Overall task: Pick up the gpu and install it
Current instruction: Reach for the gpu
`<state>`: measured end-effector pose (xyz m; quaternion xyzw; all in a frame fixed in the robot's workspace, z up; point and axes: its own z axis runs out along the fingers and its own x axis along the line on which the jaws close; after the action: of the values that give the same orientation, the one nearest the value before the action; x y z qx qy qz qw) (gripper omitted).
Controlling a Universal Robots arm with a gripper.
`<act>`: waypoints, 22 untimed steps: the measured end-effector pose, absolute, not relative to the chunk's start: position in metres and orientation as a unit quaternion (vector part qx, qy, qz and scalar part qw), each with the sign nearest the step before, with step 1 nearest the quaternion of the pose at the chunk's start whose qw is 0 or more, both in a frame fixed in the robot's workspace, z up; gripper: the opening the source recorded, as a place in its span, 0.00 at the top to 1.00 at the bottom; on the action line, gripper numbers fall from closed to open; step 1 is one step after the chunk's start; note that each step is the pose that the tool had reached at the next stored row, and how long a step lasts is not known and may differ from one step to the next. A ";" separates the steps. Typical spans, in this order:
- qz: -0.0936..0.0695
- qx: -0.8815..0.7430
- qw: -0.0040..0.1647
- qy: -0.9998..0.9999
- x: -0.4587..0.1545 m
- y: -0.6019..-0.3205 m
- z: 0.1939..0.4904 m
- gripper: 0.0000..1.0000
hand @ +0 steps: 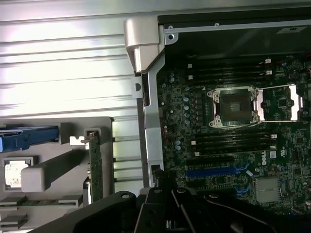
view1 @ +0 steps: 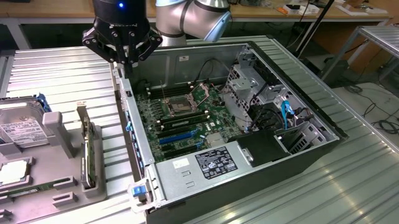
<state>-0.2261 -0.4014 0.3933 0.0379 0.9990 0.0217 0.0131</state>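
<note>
One gripper (view1: pixel 128 71) is hanging over the rear edge of the open PC case (view1: pixel 206 186), fingers pinched together and gripping nothing. Meanwhile the gpu (view1: pixel 88 151) is standing on its edge in the gray holder rack (view1: pixel 59 133) on the exterior view's left, just beside the case and well apart from the gripper. A hard drive (view1: pixel 18 128) is sitting farther left. Inside the case the motherboard (view1: pixel 181 114) is lying exposed, blue slot (view1: pixel 177 136) showing.

Nothing can be read: labels on the power supply (view1: pixel 215 163) and hard drive (view1: pixel 18 128) are illegible.
</note>
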 end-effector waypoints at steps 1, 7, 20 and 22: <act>0.022 0.038 0.013 0.999 -0.227 -0.401 0.393 0.89; 0.022 0.038 0.013 0.999 -0.235 -0.402 0.393 0.89; 0.022 0.038 0.013 0.999 -0.250 -0.403 0.393 0.89; 0.022 0.038 0.013 0.999 -0.252 -0.403 0.393 0.89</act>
<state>-0.2520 -0.4031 0.3933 0.0379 0.9990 0.0217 0.0131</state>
